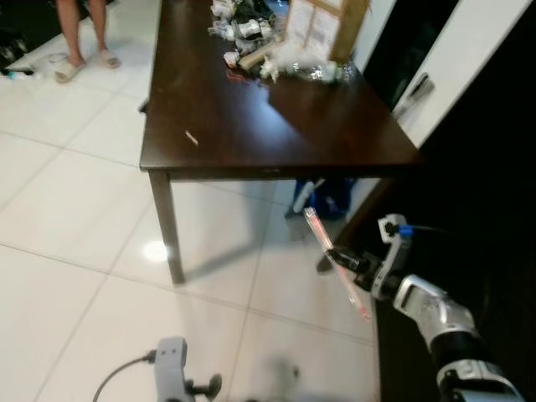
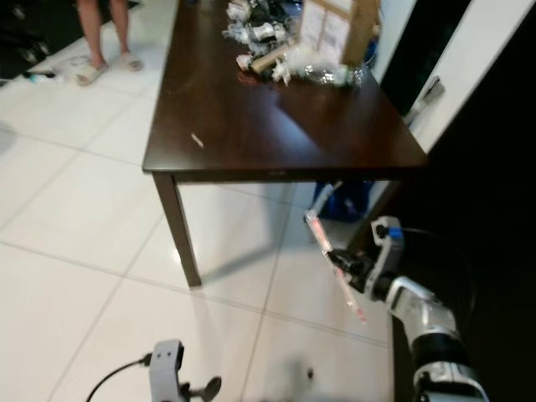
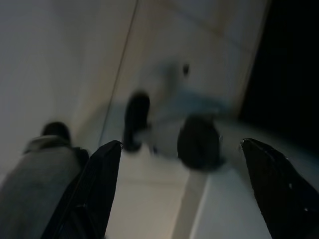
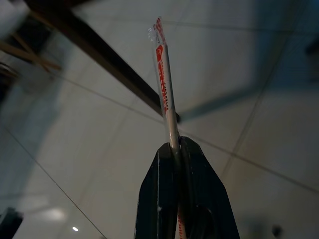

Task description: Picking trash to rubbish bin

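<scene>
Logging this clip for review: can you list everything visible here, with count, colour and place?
table: one, dark brown, on white tiles
trash pile: several pale pieces, table's far end
cardboard box: one, brown, beside the pile
small scrap: one, pale, near table's front edge
blue object: one, under the table
person's legs: two, far left
wrapped straw: one, clear with red print, in right pincer
right pincer: black, shut on straw
left pincer: black, open, above floor

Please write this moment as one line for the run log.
right tool: shut on wrapped straw, held over floor beside table | left tool: open, low over floor | trash pile: on table | bin: unseen
</scene>
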{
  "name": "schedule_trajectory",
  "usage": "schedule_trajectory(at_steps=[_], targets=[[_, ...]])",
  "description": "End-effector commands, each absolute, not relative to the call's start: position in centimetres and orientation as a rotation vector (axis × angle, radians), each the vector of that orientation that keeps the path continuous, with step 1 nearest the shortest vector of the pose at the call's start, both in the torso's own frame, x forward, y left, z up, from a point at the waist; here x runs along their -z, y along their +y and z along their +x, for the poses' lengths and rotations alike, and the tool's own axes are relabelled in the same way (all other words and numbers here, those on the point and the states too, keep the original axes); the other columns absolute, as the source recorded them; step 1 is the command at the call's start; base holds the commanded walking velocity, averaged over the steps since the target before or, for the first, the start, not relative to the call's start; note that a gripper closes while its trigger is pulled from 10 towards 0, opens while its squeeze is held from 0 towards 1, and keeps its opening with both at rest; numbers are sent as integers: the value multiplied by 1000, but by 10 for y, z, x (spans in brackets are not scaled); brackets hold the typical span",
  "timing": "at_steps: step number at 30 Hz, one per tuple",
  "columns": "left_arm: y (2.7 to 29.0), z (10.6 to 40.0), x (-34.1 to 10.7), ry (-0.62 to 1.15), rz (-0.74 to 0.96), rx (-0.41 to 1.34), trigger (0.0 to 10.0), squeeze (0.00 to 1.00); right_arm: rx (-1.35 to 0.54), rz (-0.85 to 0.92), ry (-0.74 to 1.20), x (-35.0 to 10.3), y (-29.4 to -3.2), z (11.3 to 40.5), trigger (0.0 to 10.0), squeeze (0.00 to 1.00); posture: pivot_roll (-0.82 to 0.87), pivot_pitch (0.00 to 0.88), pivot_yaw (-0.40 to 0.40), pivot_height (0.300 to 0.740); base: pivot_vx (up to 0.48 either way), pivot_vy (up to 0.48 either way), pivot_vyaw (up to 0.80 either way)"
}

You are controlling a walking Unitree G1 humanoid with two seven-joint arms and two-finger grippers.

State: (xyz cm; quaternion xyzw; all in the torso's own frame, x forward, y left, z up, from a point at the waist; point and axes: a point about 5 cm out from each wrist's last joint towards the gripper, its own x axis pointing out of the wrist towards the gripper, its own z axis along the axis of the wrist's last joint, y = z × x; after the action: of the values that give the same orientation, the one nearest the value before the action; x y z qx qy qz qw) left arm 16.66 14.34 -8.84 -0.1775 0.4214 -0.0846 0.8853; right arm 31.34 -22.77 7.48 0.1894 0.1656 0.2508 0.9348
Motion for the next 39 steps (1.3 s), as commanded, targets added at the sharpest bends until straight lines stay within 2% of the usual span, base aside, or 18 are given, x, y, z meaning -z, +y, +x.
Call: schedule_trajectory(at_steps=[1, 2, 7, 9, 10, 12, 13, 14, 22, 26, 39], targets=[[146, 142, 99, 969, -364, 146, 10000, 0, -476, 362, 394, -58, -225, 307, 10000, 0, 110, 172, -157, 740, 0, 0, 0], [150, 143, 99, 972, -338, 126, 10000, 0, -414, 277, 477, -38, -230, 297, 10000, 0, 110, 172, -157, 740, 0, 0, 0], [151, 143, 100, 976, -322, 120, 10000, 0, -386, 203, 528, -27, -233, 291, 10000, 0, 110, 172, -157, 740, 0, 0, 0], [152, 141, 100, 981, -312, 125, 10000, 0, -341, 119, 681, 4, -241, 264, 10000, 0, 114, 169, -154, 740, 0, 0, 0], [152, 141, 100, 981, -312, 125, 10000, 0, -341, 119, 681, 4, -241, 264, 10000, 0, 114, 169, -154, 740, 0, 0, 0], [154, 137, 102, 998, -294, 124, 10000, 0, -256, 20, 855, 33, -253, 229, 10000, 0, 111, 167, -151, 740, 0, 0, 0], [154, 137, 102, 998, -294, 124, 10000, 0, -256, 20, 855, 33, -253, 229, 10000, 0, 111, 167, -151, 740, 0, 0, 0], [154, 132, 104, 1021, -264, 128, 10000, 0, -178, -55, 970, 50, -262, 204, 10000, 0, 111, 166, -151, 740, 0, 0, 0], [156, 124, 107, 1052, -222, 131, 10000, 0, -91, -73, 1088, 69, -267, 168, 10000, 0, 112, 163, -143, 740, 0, 0, 0], [163, 119, 108, 1063, -195, 118, 10000, 0, -73, -127, 1227, 88, -265, 128, 10000, 0, 120, 161, -135, 740, 0, 0, 778], [166, 123, 106, 1053, -189, 114, 10000, 0, -87, -147, 1251, 92, -260, 120, 10000, 0, 114, 155, -128, 740, 0, 0, 776]])
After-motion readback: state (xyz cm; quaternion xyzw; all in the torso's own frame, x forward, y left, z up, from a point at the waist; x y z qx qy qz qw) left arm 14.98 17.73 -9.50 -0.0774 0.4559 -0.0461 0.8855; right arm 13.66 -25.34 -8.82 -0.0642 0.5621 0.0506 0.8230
